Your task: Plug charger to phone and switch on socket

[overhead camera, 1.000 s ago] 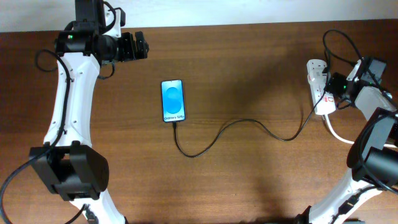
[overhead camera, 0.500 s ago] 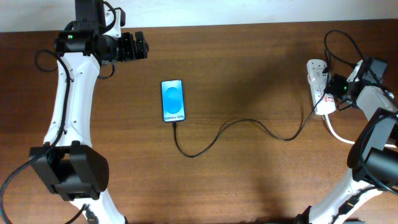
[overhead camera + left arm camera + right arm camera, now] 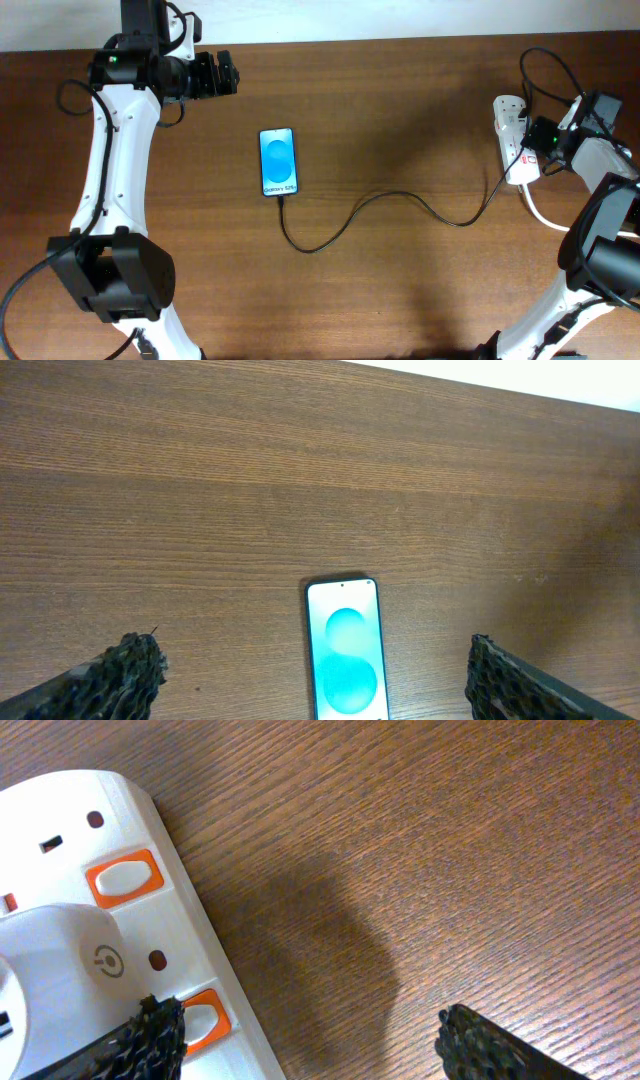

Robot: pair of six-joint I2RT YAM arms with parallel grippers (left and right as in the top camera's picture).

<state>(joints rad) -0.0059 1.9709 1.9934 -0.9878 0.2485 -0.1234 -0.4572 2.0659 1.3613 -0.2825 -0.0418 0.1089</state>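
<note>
Brown wood table (image 3: 400, 100), overhead view: the phone (image 3: 278, 161) lies flat left of centre, blue screen up. The charger (image 3: 400, 196), a thin black cable, meets the phone's bottom edge and runs in loose curves to the right, up to the socket (image 3: 510, 130) near the right edge. The left gripper (image 3: 228, 74) hangs up and left of the phone, well apart from it. The right gripper (image 3: 533, 143) sits right at the socket's side; its spread can't be read from up here.

Left wrist view: phone at bottom centre, screen lit. The two fingers (image 3: 115, 678) are spread wide, one at each lower corner, gripping nothing.

Right wrist view: white socket fills the left side, with two orange-red switches (image 3: 125, 878) and a white plug (image 3: 60, 970) seated in it. Fingers wide apart, nothing held. One fingertip (image 3: 150, 1035) is over the socket just beside the lower switch; can't tell if it touches. The other is over bare wood.
</note>
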